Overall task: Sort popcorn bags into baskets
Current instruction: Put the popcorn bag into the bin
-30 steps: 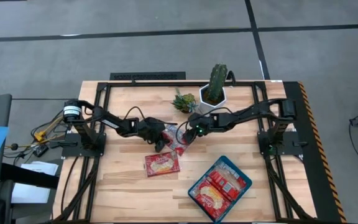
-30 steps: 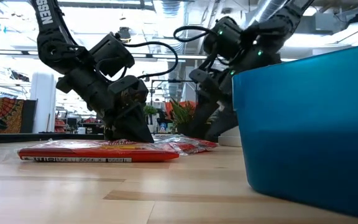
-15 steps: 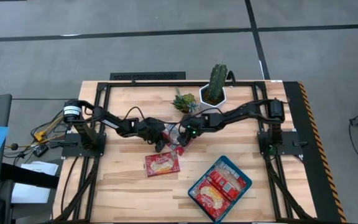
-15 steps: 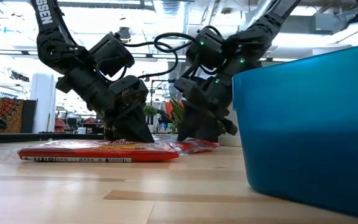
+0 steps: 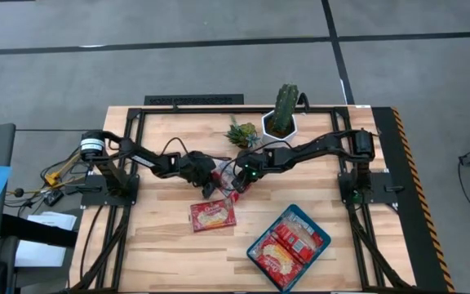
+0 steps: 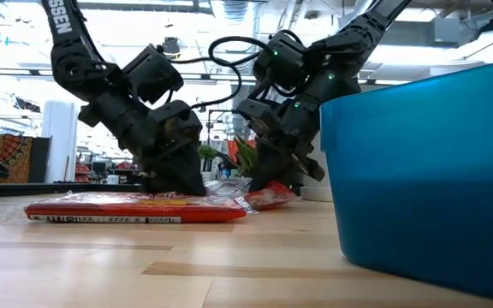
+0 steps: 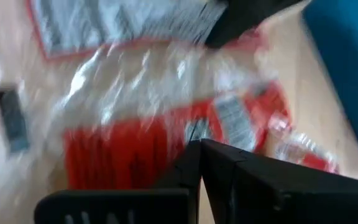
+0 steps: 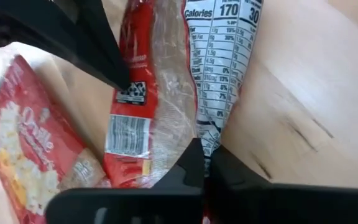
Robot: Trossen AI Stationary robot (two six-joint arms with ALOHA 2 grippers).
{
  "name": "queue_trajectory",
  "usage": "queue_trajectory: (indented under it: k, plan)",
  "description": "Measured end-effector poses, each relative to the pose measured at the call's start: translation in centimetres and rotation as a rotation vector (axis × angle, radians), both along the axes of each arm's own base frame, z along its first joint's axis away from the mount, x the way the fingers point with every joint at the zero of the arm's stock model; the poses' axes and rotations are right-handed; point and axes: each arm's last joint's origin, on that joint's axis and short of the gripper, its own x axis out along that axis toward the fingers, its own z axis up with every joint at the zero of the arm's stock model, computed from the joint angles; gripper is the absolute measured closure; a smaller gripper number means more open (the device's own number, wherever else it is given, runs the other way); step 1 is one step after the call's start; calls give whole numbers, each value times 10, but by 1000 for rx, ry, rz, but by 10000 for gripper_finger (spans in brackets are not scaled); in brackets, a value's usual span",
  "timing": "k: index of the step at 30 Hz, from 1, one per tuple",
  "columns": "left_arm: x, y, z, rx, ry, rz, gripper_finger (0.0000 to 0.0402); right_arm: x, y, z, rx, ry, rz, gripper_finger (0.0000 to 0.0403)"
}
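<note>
I see both arms meeting at mid-desk [image 5: 161,245]. The left gripper [image 5: 208,189] presses down on a small popcorn bag [image 8: 166,93] there, its fingers together. The right gripper [image 5: 241,184] is clamped on that bag's right end, lifting it slightly. A larger popcorn bag [image 5: 212,215] lies flat just nearer. The teal basket [image 5: 323,242], near right, holds more bags. A cactus pot [image 5: 281,122] stands at the far edge.
</note>
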Motion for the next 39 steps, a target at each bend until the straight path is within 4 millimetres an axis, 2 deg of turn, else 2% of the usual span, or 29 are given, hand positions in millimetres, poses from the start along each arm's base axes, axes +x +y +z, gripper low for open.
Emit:
queue_trajectory:
  k: [4,8,12,16,22,26,31,36,39]
  plan:
    - [-6,3,20,-47,-35,8,401,-5,-1,13,-10,-1,-6,393]
    - [-14,4,49,-20,-90,7,401,-13,-5,28,-15,11,-18,396]
    - [-28,1,73,18,-116,23,401,-26,-3,57,-18,-7,-17,395]
    - [-42,1,96,70,-164,71,401,-48,9,89,-16,3,9,394]
    - [-57,1,121,167,-246,169,401,-92,50,134,46,31,54,392]
    - [-62,1,123,184,-239,183,401,-125,86,154,111,70,55,390]
    - [-63,1,121,177,-219,177,401,-163,130,163,180,152,24,396]
    - [-64,1,121,183,-207,175,401,-187,163,158,227,251,-26,383]
    - [-64,3,120,183,-202,180,401,-194,179,152,238,298,-34,382]
